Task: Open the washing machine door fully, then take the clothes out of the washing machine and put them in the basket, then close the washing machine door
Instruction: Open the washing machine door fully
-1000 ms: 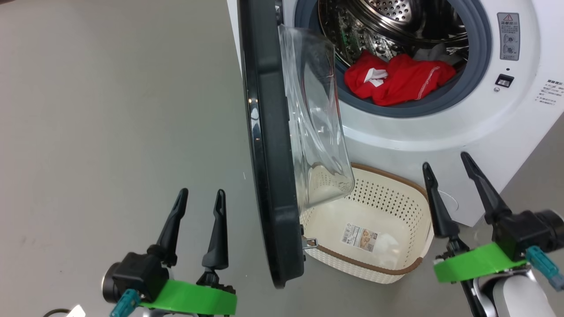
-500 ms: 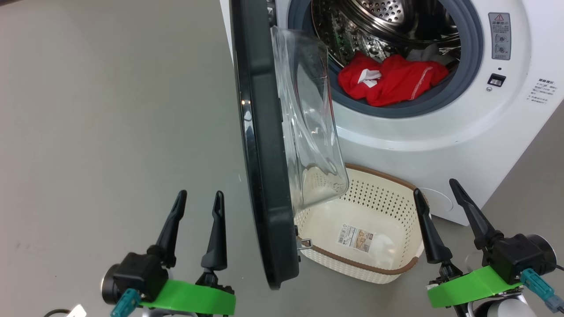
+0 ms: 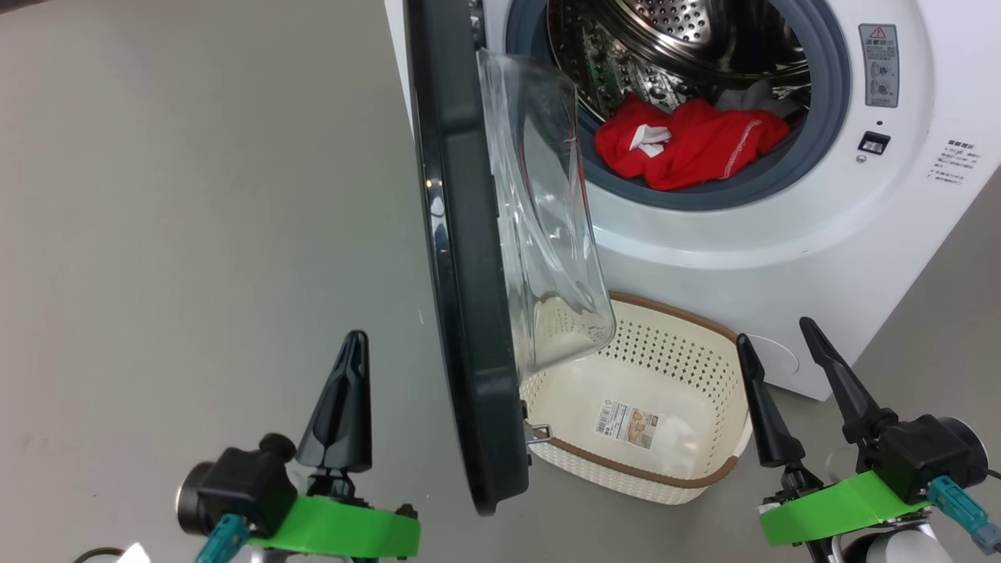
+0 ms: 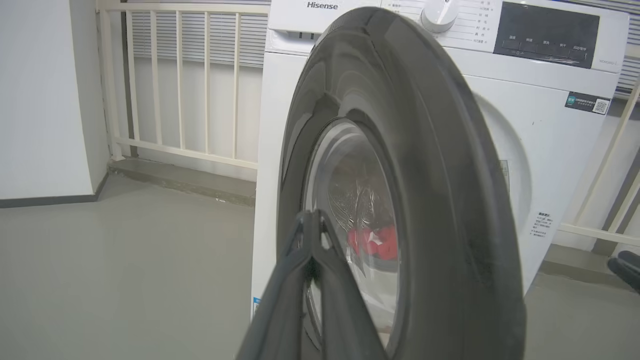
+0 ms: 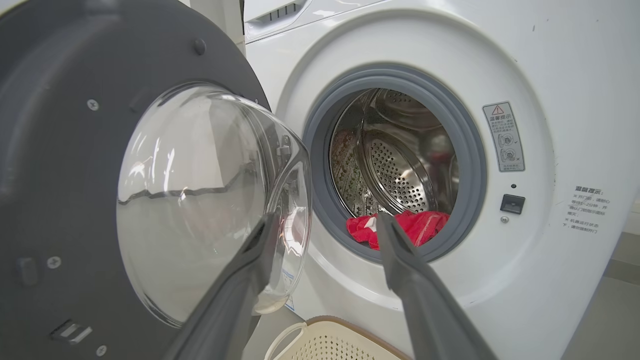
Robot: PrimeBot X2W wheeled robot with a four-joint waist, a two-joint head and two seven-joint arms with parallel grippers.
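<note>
Left hand has closed, its wrist view facing door's front; right hand spread.

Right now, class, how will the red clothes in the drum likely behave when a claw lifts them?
The clothes lie crumpled in soft folds, so they will probably hang limp from one pinch. They look thin, so likely light. Bunched together, one piece may drag another along.

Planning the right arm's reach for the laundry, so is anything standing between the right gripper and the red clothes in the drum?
Nothing visible does. The open right gripper faces the clothes lying in the uncovered drum. The washing machine door stands half open to its left, glass bulging over the basket, beside that path.
</note>
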